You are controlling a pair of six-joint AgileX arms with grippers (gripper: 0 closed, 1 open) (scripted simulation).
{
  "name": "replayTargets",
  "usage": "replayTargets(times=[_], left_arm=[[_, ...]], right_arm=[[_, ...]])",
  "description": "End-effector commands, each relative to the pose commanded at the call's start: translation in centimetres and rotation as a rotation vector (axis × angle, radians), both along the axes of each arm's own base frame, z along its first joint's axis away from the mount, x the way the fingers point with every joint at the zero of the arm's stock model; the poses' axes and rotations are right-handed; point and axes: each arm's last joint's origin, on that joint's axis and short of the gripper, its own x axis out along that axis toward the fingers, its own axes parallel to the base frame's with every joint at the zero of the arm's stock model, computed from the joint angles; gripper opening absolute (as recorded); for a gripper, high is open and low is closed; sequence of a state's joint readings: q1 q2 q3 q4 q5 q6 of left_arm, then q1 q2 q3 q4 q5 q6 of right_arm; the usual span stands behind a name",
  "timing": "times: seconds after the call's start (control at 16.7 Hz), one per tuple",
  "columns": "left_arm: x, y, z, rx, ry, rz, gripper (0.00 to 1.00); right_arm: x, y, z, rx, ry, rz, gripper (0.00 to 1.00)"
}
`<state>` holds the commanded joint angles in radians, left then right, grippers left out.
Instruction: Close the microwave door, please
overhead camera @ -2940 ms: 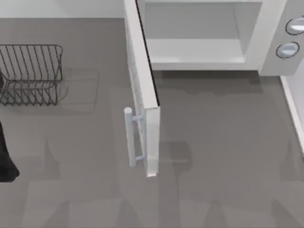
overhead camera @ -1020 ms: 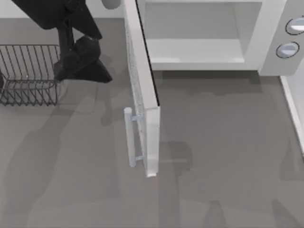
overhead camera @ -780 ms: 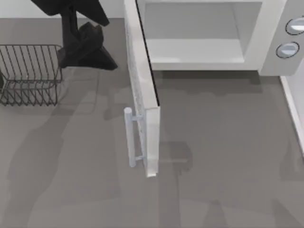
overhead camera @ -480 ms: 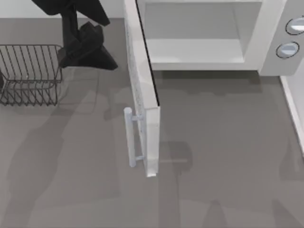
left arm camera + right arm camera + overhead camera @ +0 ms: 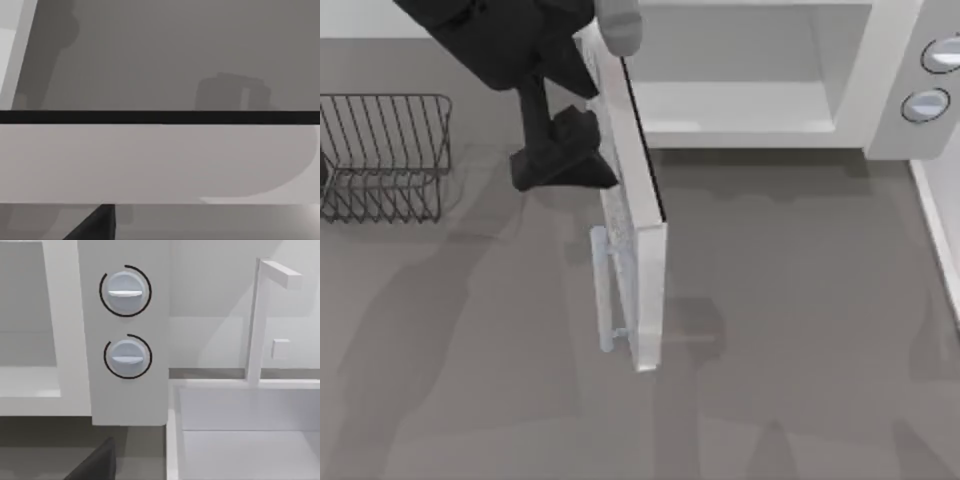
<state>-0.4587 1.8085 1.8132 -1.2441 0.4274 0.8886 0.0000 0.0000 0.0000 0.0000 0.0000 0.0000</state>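
Note:
The microwave [image 5: 880, 80] stands at the back of the table with its pale cavity [image 5: 740, 100] exposed. The microwave door [image 5: 648, 290] juts out toward the front, nearly square to the cavity, its pale bar handle [image 5: 603, 290] facing left. My left gripper [image 5: 563, 165] presses against the door's outer speckled face, near the hinge end and above the handle. The left wrist view looks down over the door's white top edge [image 5: 150, 165] with its black strip. The right wrist view faces the microwave's two round knobs [image 5: 125, 290].
A dark wire rack [image 5: 380, 155] sits at the left side of the table, left of my left arm. A white sink [image 5: 240, 440] with a faucet [image 5: 255, 325] lies to the right of the microwave. Open grey tabletop spans the front.
My left arm has swung right from beside the wire rack to the door's outer face. The door's free end and handle have shifted slightly to the right.

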Motion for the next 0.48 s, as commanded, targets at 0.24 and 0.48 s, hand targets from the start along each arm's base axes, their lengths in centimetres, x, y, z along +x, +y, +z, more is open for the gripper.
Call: replayTargets(times=[0.24,0.48], left_arm=[[-0.1,-1.1,-2.0,0.003,0.006,0.0,1.0],[-0.1,-1.1,-2.0,0.003,0.006,0.0,0.92]], right_arm=[[0.0,0.0,0.0,0.0,0.0,0.0,1.0],[0.0,0.0,0.0,0.0,0.0,0.0,1.0]])
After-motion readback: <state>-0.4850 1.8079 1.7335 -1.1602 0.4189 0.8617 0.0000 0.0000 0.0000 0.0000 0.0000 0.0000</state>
